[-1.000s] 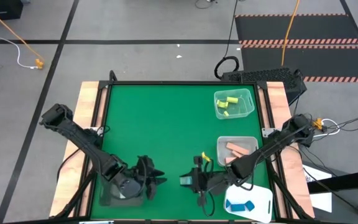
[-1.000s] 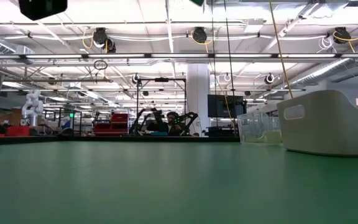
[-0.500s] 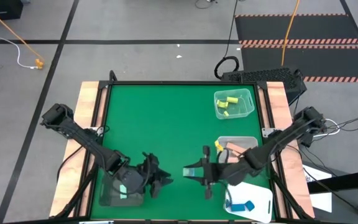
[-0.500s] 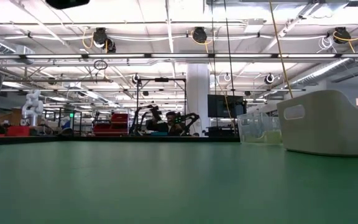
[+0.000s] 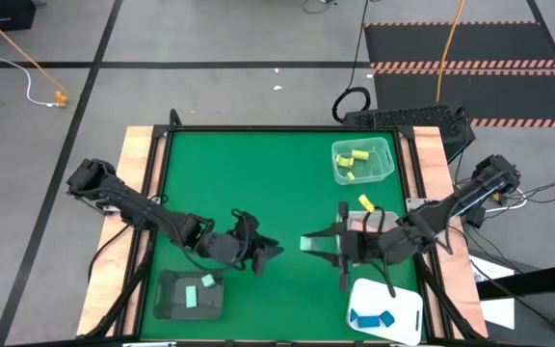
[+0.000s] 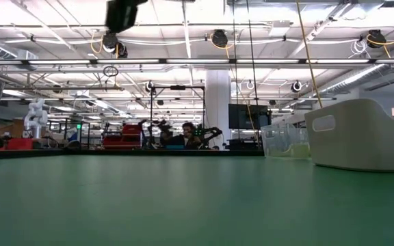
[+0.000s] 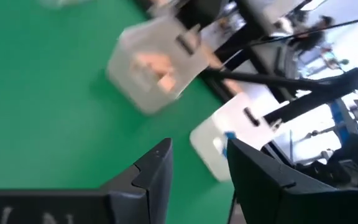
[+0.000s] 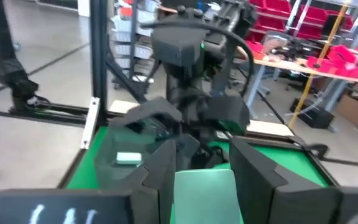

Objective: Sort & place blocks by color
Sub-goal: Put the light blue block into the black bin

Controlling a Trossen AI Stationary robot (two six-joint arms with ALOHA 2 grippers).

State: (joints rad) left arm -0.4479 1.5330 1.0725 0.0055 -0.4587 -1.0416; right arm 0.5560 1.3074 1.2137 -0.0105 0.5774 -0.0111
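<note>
My right gripper (image 5: pixel 308 243) hovers over the table's near middle, shut on a mint green block (image 8: pixel 204 186). My left gripper (image 5: pixel 263 253) faces it from the left, open and empty, with its fingers (image 7: pixel 157 171) apart. The right wrist view shows it straight ahead (image 8: pixel 191 118). Two mint green blocks lie in the dark tray (image 5: pixel 167 301). Yellow blocks (image 5: pixel 353 159) lie in the far clear tray. Tan-pink blocks (image 7: pixel 154 67) lie in the nearer clear tray (image 5: pixel 385 220). Blue blocks (image 5: pixel 372 319) lie in the white tray (image 5: pixel 403 306). My right gripper pinches the mint green block (image 5: pixel 312 243) between its two fingers (image 8: pixel 160 168). The fingers lie level and point toward the table's left. The block is lifted clear of the table.
The trays stand along the right side and the near left corner. The green mat (image 5: pixel 249 183) is bare in the middle and far left. The two grippers are close together, tip to tip. The low view shows the white tray (image 6: pixel 361 137) and, at its top edge, a dark arm part (image 6: pixel 125 10).
My left gripper has moved off the dark tray toward the table's middle, uncovering the mint green blocks there. My right gripper has carried its mint block toward the far edge and slightly right, away from the white tray.
</note>
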